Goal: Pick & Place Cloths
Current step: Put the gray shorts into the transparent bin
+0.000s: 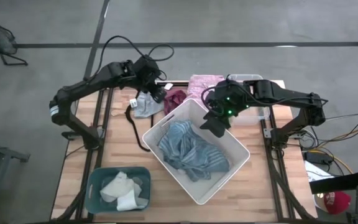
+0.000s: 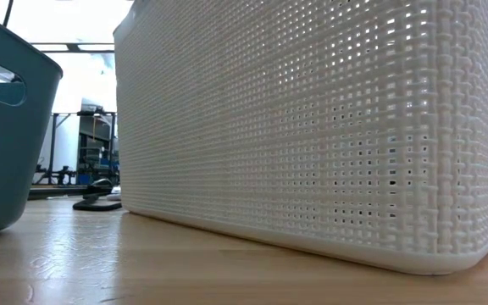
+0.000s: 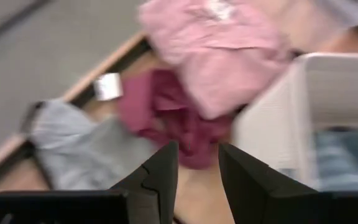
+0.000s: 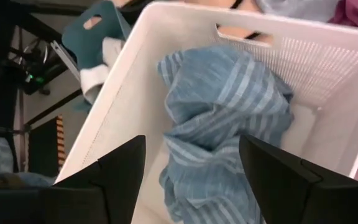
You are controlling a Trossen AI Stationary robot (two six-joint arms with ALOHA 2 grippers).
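On the wooden counter (image 1: pixel 73 180), the blue striped cloth (image 1: pixel 188 151) is lying inside the white basket (image 1: pixel 232 171), released beneath the right gripper (image 1: pixel 215 122), whose fingers are still spreading, while the left gripper (image 1: pixel 159 93), fingers narrowly parted and empty, is being aimed at the maroon cloth (image 3: pixel 166 115).

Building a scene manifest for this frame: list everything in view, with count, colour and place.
white basket: 1, white perforated, table centre
blue striped cloth: 1, blue, inside the white basket
teal bin: 1, teal, table's front left corner
cream-white cloth: 1, cream, inside the teal bin
pink cloth: 1, pink, table's far edge
maroon cloth: 1, maroon, beside the pink cloth
grey cloth: 1, grey, left of the maroon cloth
black cable: 1, black, left of the white basket
left gripper: 1, dark, open, above the maroon cloth
right gripper: 1, dark, open, above the white basket
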